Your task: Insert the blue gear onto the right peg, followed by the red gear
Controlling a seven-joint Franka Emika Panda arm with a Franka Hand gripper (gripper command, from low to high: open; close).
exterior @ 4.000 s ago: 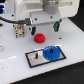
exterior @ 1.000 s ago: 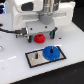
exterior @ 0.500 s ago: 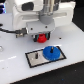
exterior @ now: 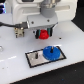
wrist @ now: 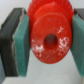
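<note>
- The gripper sat at upper centre of the exterior view, its teal pads clamped on the red gear, above the table
- The blue gear lay on the plate at lower centre, around the right peg

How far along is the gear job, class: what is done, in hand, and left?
Done: the blue gear sits on the grey plate, apparently over its peg. In hand: the gripper clamps the red gear above the table. Left: lowering the red gear onto the blue one.
</note>
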